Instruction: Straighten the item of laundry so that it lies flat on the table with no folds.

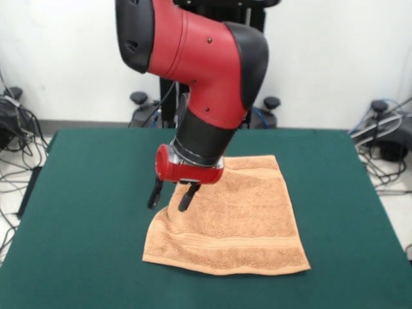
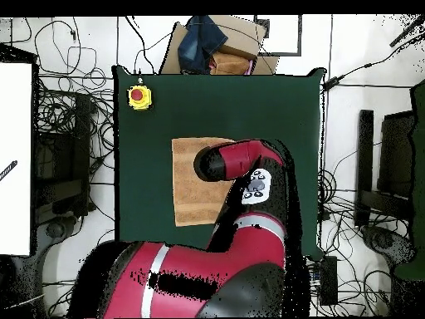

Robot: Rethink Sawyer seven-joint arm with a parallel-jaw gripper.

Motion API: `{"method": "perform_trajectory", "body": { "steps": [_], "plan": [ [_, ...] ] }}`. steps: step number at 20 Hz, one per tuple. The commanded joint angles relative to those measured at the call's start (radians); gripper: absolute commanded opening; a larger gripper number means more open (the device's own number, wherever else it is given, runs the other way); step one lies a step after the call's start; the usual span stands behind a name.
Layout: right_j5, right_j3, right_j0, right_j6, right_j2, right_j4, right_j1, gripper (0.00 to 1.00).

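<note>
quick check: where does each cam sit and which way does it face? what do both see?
Front view: sits across the table, facing the robot; the arm comes down from the top, its open claw over the towel edge.
Overhead view: sits above the table, looking straight down, robot base at the bottom; the arm covers part of the towel; a yellow box with a red button sits at a corner.
Shared: table, towel, arm.
</note>
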Motion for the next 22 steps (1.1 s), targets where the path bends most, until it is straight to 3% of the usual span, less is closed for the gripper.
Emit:
{"method": "perform_trajectory", "body": {
  "steps": [1, 15, 22],
  "plan": [
    [-0.1, -0.019, 0.038, 0.21, -0.019, 0.002, 0.118, 1.0],
    [-0.193, -0.059, 0.031, 0.201, -0.038, 0.039, 0.194, 1.0],
    [-0.159, -0.016, 0.032, 0.195, -0.029, 0.06, 0.169, 1.0]
  ]
}}
